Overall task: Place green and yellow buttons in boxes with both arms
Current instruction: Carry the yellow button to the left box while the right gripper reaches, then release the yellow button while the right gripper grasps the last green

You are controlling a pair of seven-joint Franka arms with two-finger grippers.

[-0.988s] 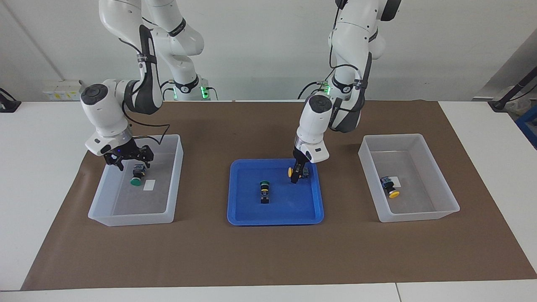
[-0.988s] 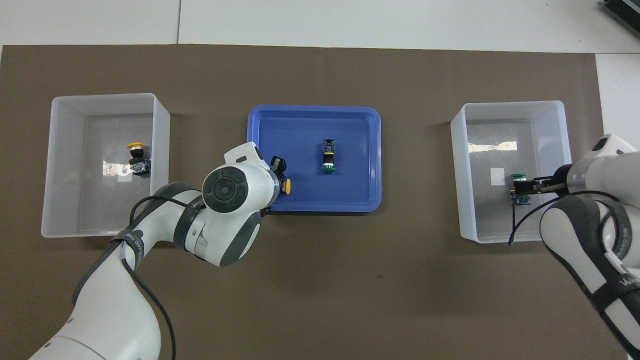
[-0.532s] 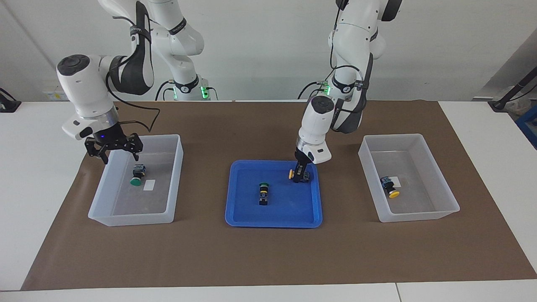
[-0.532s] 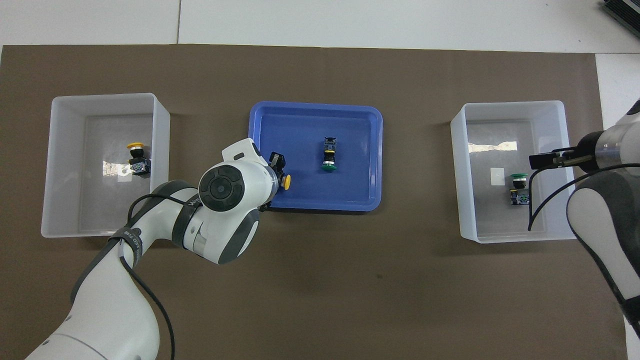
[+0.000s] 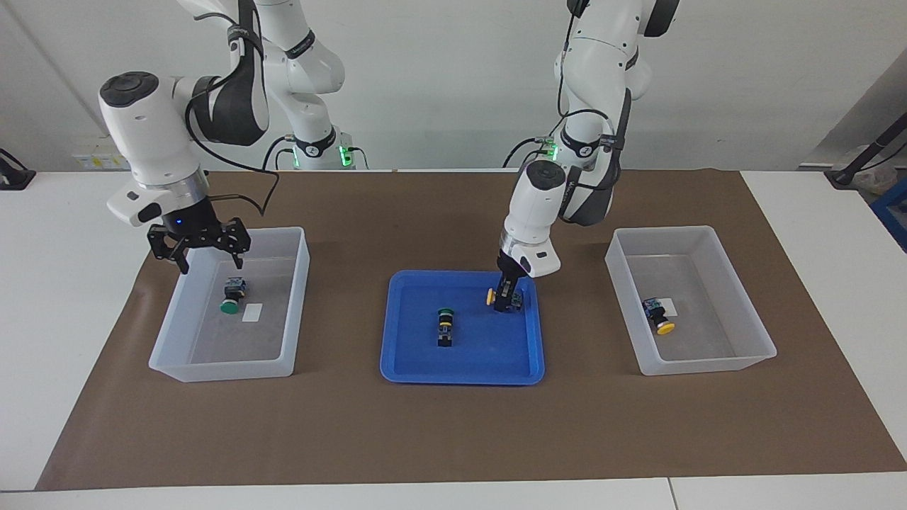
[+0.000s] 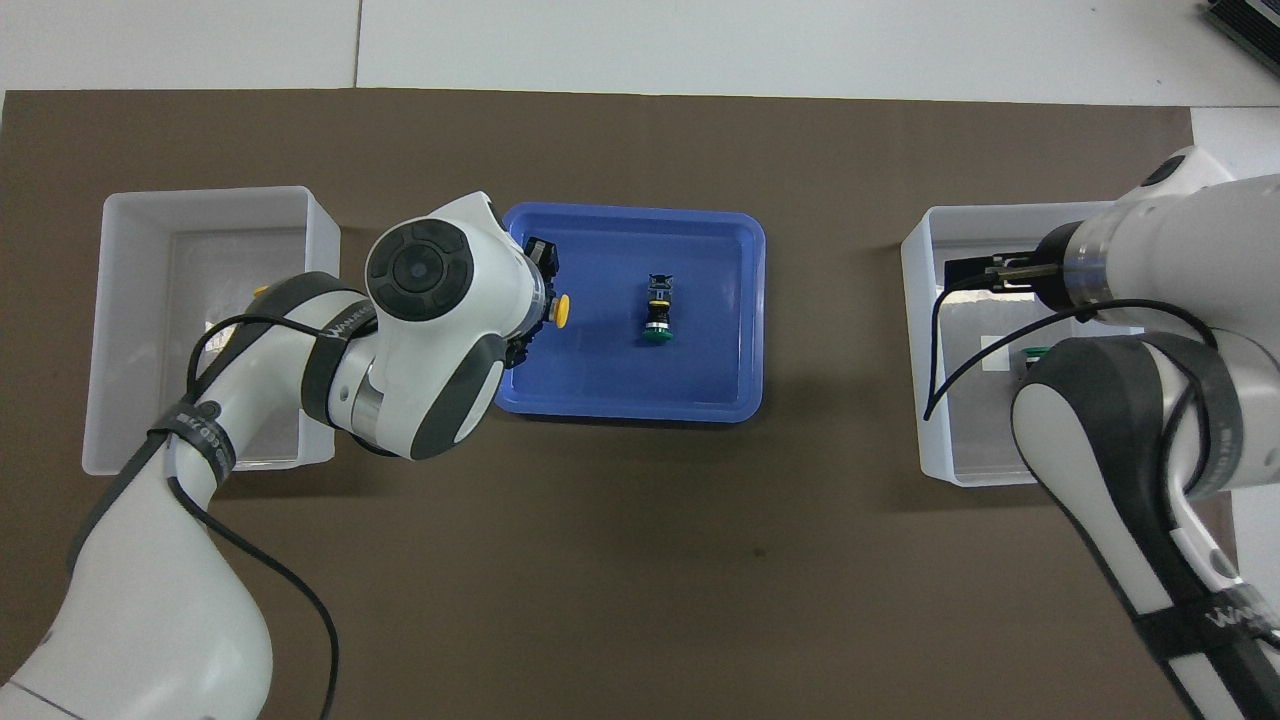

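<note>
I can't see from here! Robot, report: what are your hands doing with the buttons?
Left gripper shut on yellow button in blue tray. Right gripper open above box, green button dropped in. Nothing blocking.

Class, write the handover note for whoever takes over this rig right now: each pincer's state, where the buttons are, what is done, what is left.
Left pincer: shut on the yellow button, lifted just over the blue tray.
Right pincer: open, empty, raised over the clear box at the right arm's end.
Done: one green button lies in that box; one yellow button lies in the other box.
Left: carry the held yellow button to the box with the yellow one; fetch the second green button from the tray.
</note>
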